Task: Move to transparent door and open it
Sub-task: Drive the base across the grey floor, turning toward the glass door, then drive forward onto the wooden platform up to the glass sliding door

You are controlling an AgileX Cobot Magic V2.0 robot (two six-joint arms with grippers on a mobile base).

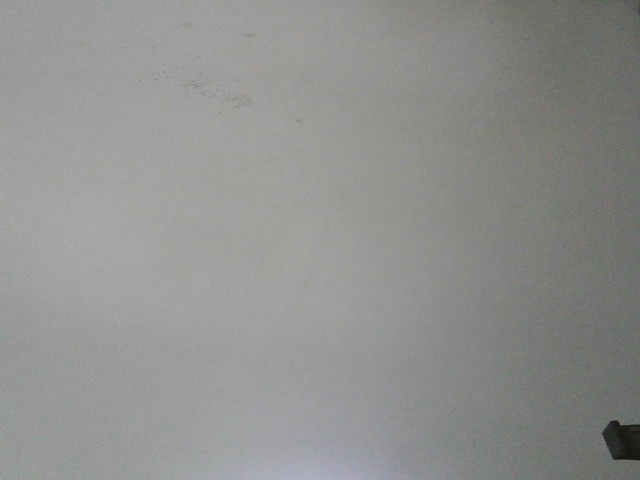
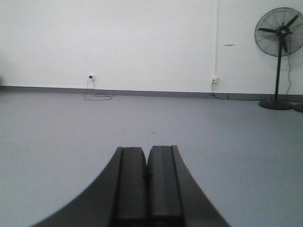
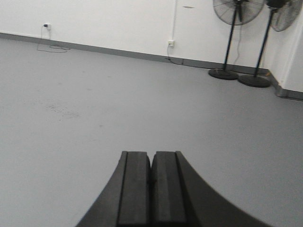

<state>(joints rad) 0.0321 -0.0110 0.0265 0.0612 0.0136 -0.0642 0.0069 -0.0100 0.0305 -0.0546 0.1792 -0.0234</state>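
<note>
A bare room with a grey floor (image 2: 57,142) and a white wall (image 2: 142,38) fills both wrist views. The front-facing view shows only a plain pale grey surface (image 1: 300,300), faintly scuffed at upper left, with a small dark object (image 1: 622,438) in the lower right corner; what that object is cannot be told. The transparent door appears in none of the three views.

In the left wrist view, a wall socket (image 2: 91,76) sits far left of the pedestal fan (image 2: 279,35), with a thin cable (image 2: 98,96) trailing from it onto the floor. A second socket (image 2: 214,79) is mounted low on the wall, just left of the fan. The left gripper (image 2: 147,152) lies well below and left of the fan, its two black pads (image 2: 131,179) pressed flat together with nothing between them.

In the right wrist view, a plugged socket (image 3: 46,25) sits far left of the pedestal fan (image 3: 238,9), and another socket (image 3: 171,43) is nearer to it. A second fan (image 3: 284,10) stands just to the right of the first, their round bases near each other on the floor. The right gripper (image 3: 151,158) lies below and left of the fans, clenched, holding nothing.
</note>
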